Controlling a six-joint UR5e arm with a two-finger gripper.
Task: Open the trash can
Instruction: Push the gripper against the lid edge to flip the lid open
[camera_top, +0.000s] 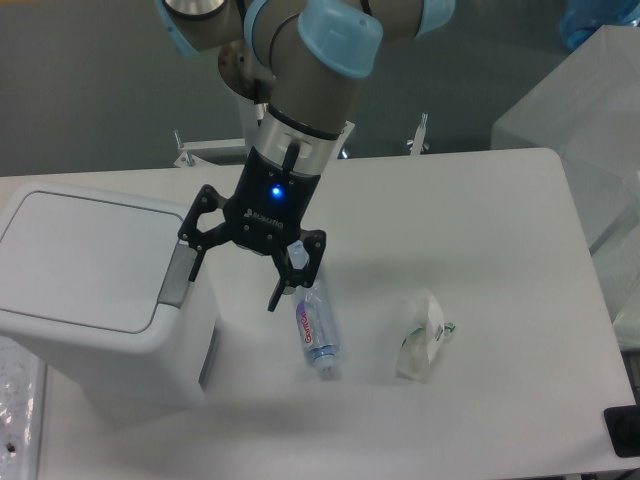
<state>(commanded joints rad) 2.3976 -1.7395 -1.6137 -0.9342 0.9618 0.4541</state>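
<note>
The trash can (95, 290) is a large white box at the left of the table, with its flat lid shut. Its grey push-button (179, 277) sits on the right rim. My gripper (233, 287) hangs open just right of the can, its left fingertip (193, 270) close to the button and its right fingertip (274, 303) over the table. Whether the left fingertip touches the button I cannot tell. Nothing is between the fingers.
A clear plastic bottle (316, 330) lies on the table just right of the gripper. A crumpled clear wrapper (422, 336) lies further right. A translucent box (585, 110) stands at the far right edge.
</note>
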